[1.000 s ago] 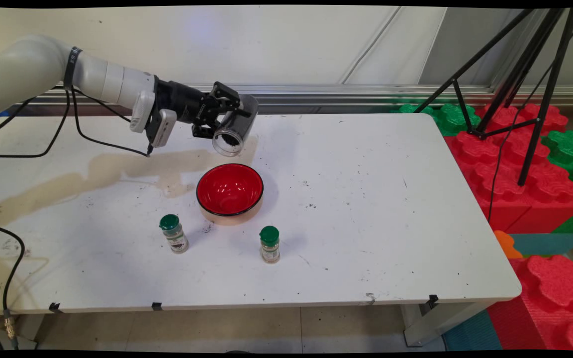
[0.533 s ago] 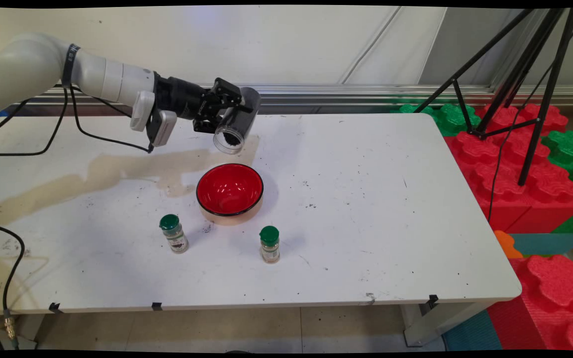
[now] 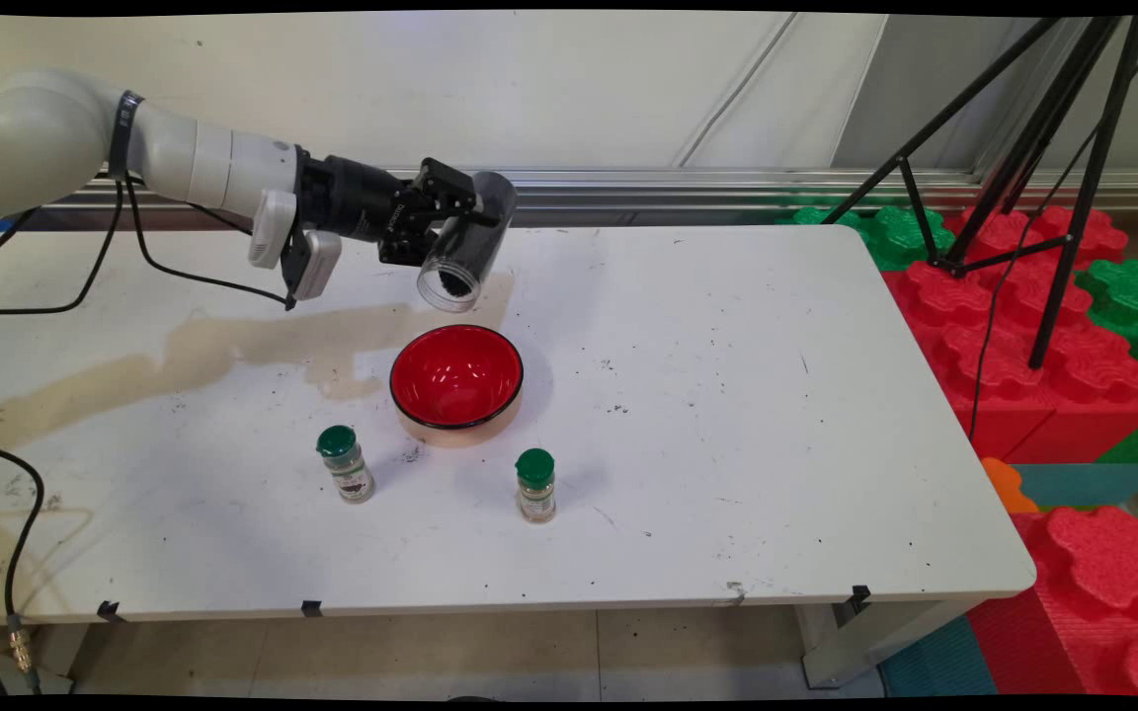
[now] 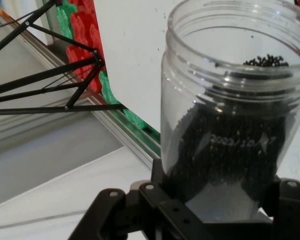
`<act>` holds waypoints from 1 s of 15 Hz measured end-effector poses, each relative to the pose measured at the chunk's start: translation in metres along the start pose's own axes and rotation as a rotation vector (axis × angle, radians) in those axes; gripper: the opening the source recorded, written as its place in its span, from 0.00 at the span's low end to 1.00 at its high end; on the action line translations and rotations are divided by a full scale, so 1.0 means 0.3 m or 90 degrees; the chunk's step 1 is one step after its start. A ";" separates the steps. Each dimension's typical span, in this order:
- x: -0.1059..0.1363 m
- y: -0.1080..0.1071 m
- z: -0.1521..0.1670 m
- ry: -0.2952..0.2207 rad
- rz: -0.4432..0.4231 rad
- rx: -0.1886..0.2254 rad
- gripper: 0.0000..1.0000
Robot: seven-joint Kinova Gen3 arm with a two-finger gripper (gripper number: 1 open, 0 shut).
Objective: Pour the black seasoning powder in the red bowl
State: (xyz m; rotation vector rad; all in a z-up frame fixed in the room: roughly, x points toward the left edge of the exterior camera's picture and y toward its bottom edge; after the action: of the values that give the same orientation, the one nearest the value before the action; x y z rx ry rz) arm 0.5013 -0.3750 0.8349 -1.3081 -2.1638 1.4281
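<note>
My gripper (image 3: 455,212) is shut on a clear plastic jar (image 3: 465,242) that holds small black grains. The jar is lidless and tilted, its open mouth pointing down and toward the camera, above the table behind the red bowl (image 3: 456,377). In the hand view the jar (image 4: 230,115) fills the right half, the grains lying along its side up to near the rim, and the black linkage clamps its lower part. The bowl looks empty. Two small green-capped spice jars stand in front of the bowl, one at the left (image 3: 345,463) and one at the right (image 3: 535,485).
The arm's tan shadow falls over the white table (image 3: 727,395) at the left. A black tripod (image 3: 1033,148) stands over red and green foam blocks (image 3: 1043,336) past the table's right edge. Black cables (image 3: 164,267) hang from the arm.
The gripper with the jar has kept about the same height and drawn slightly left. The jar's mouth has tipped a bit more steeply downward. Bowl and spice jars have not moved.
</note>
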 end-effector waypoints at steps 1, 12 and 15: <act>0.006 0.001 -0.003 -0.001 0.005 0.000 0.00; 0.035 0.041 -0.001 -0.010 0.044 -0.008 0.00; 0.037 0.048 0.006 -0.012 0.060 -0.007 0.00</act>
State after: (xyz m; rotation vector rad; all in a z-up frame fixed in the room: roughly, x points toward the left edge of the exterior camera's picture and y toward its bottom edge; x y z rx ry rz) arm 0.5016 -0.3656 0.8191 -1.4234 -2.1509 1.4712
